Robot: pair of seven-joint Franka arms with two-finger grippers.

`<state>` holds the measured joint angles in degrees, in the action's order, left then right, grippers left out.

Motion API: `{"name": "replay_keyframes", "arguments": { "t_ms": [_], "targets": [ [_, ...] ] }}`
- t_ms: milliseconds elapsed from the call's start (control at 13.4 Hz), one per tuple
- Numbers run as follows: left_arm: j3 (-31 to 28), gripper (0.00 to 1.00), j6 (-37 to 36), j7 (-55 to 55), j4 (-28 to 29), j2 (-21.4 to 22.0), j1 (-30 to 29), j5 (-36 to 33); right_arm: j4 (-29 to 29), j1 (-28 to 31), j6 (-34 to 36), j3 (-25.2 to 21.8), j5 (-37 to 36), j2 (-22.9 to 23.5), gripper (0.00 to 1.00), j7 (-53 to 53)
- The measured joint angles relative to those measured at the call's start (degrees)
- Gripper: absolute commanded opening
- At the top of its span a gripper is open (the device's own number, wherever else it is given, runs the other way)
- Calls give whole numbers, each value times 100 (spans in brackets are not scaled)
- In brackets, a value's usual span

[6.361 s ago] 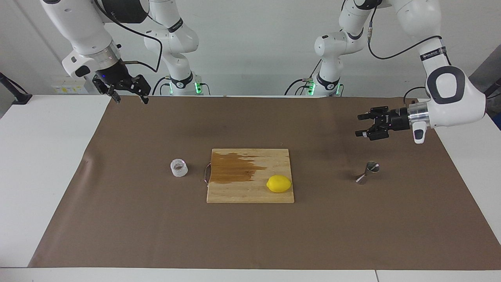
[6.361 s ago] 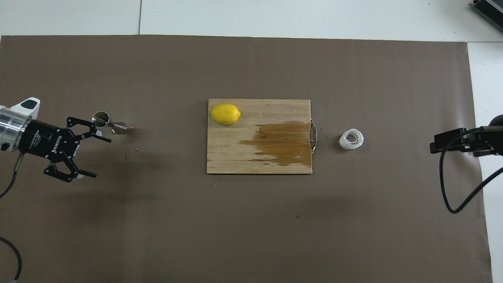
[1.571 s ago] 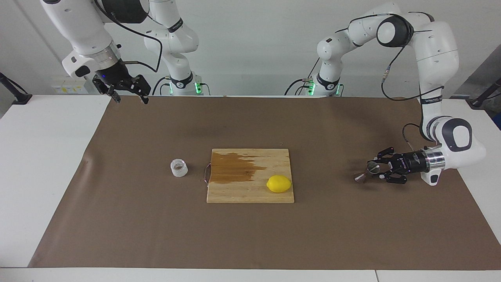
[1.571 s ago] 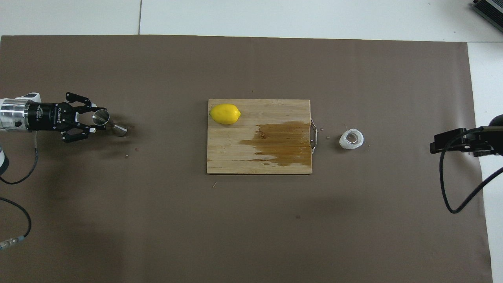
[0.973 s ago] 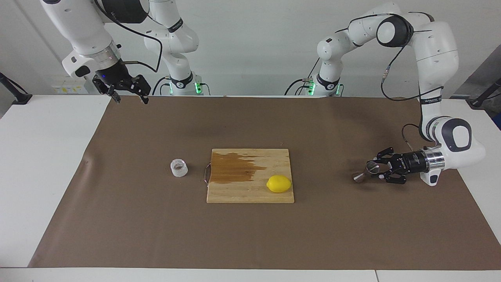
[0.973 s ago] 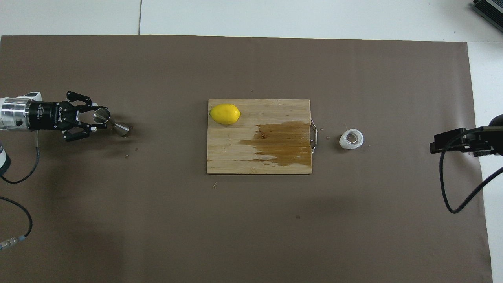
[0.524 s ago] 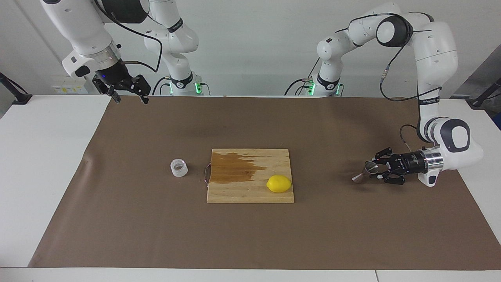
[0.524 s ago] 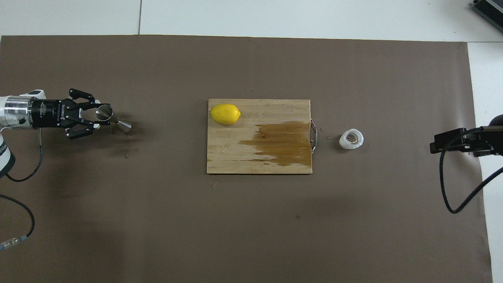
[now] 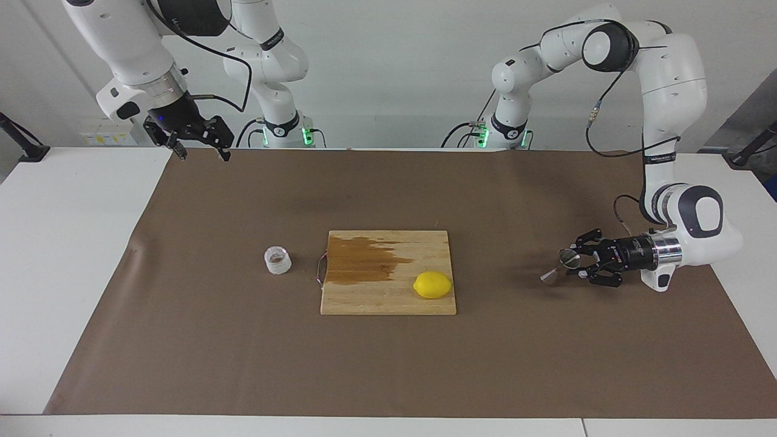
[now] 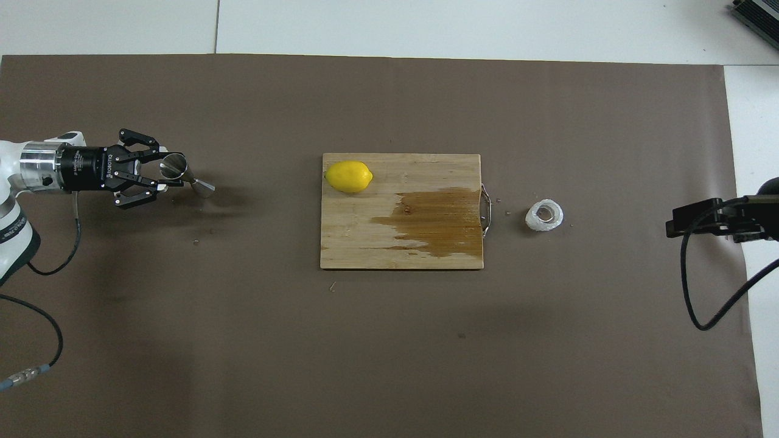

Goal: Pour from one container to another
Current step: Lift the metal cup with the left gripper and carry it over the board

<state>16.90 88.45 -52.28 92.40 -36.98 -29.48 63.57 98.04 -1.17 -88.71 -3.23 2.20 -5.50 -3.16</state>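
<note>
The steel jigger (image 9: 549, 277) (image 10: 202, 188) hangs tilted, low over the brown mat at the left arm's end of the table. My left gripper (image 9: 571, 262) (image 10: 171, 174) lies level and is shut on the jigger's upper cone. The lower cone is clear of the mat. The small clear cup (image 9: 277, 260) (image 10: 544, 215) stands on the mat beside the cutting board's handle, toward the right arm's end. My right gripper (image 9: 204, 155) (image 10: 700, 222) waits open, raised over the mat's edge at the right arm's end, holding nothing.
A wooden cutting board (image 9: 388, 300) (image 10: 365, 243) with a wet brown stain lies mid-table between jigger and cup. A lemon (image 9: 433, 284) (image 10: 348, 176) rests on its corner. The brown mat (image 9: 388, 370) covers most of the table.
My left gripper came down, closed on the jigger, and has been carrying it toward the cutting board. The right arm, cup and lemon have not moved.
</note>
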Motion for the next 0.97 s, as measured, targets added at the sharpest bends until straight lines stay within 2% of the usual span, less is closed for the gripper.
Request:
{"name": "replay_keyframes", "arguments": {
  "t_ms": [973],
  "targets": [
    [351, 23, -1, 0, 236, -5, 162, 578, 0, 0, 0, 0, 0, 0, 100, 0]
  ]
}}
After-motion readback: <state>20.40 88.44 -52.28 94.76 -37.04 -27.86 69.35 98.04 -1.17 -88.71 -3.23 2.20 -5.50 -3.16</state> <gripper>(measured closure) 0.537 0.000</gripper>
